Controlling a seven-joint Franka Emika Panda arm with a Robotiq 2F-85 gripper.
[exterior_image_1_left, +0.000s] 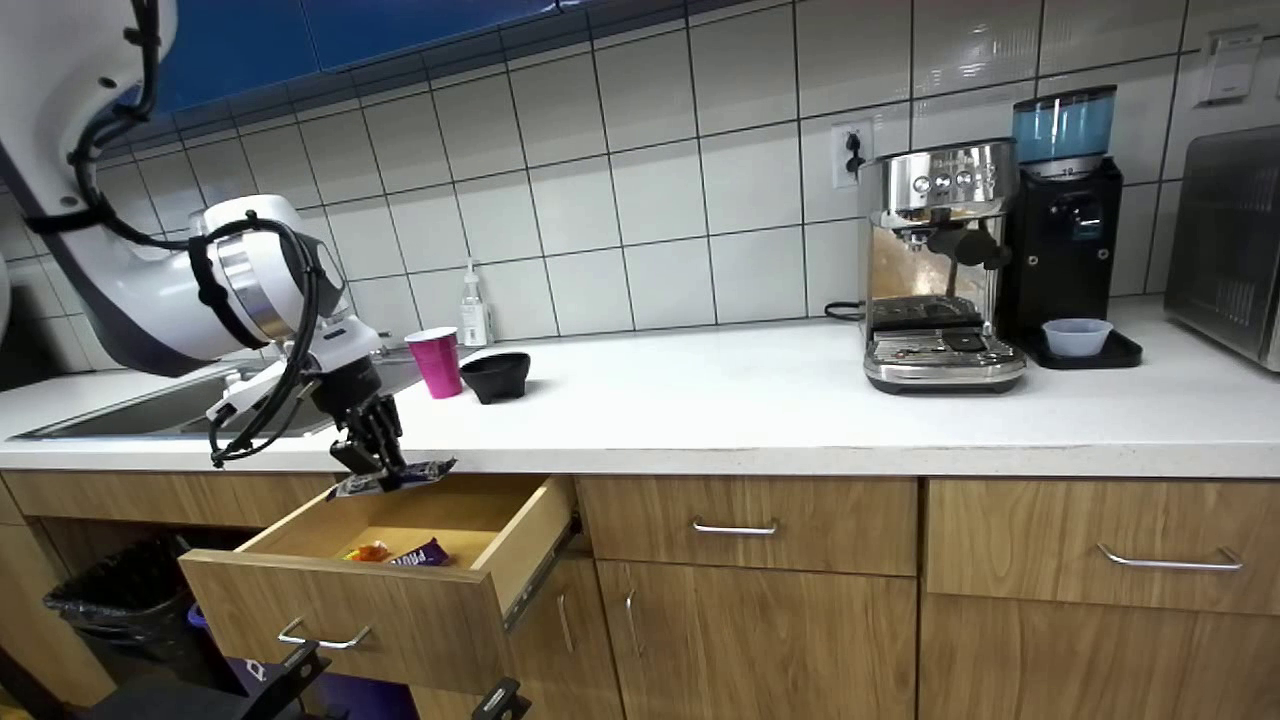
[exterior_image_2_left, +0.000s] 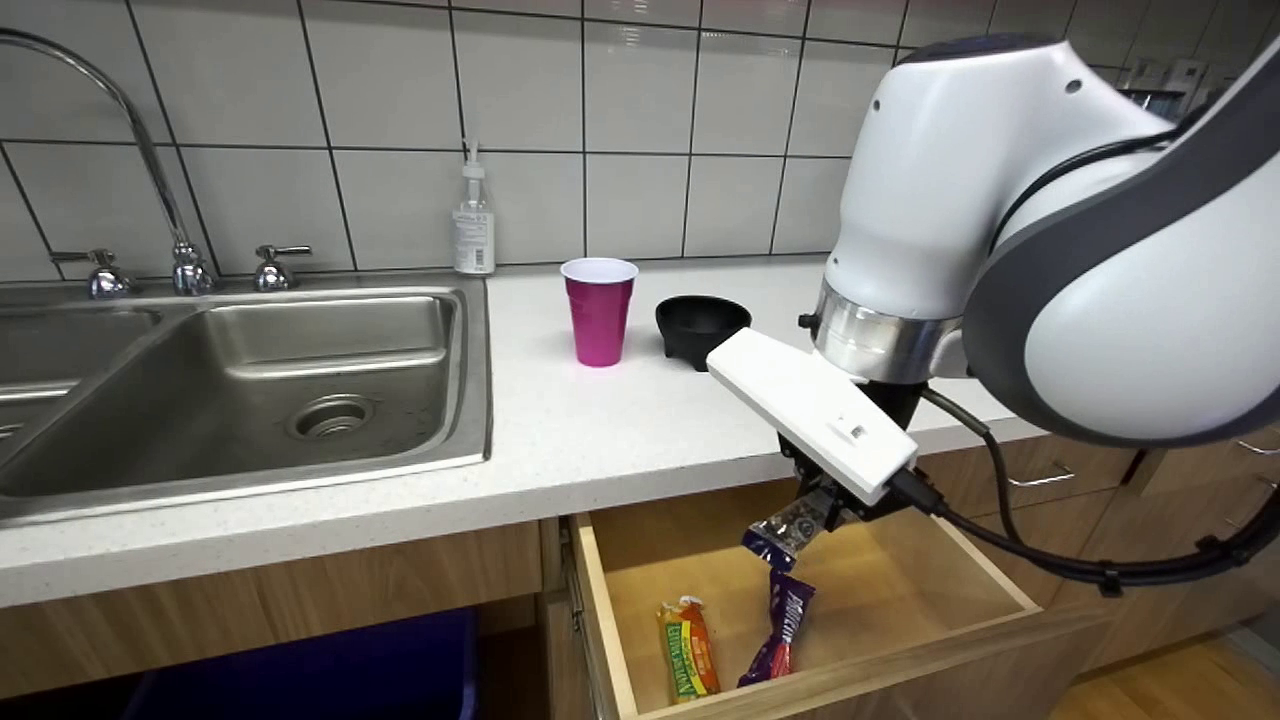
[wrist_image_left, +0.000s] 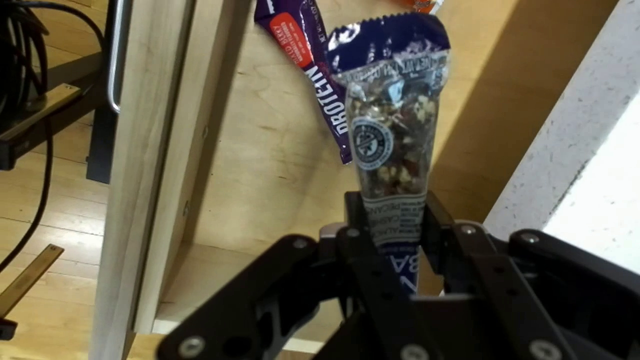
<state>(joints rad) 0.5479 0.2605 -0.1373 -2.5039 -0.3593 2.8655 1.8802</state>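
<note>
Nut bar (wrist_image_left: 395, 130) is pinched across its width by the gripper (wrist_image_left: 396, 209), its long axis running out between the jaws, above the pulled-out drawer (exterior_image_2_left: 900, 590)

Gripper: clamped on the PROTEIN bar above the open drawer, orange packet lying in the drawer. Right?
Wrong on what's held: the wrist view shows the gripper clamped on the nut bar, while the PROTEIN bar lies in the drawer. The rest holds: gripper above the open drawer, orange packet lying in it, as an exterior view shows.
</note>
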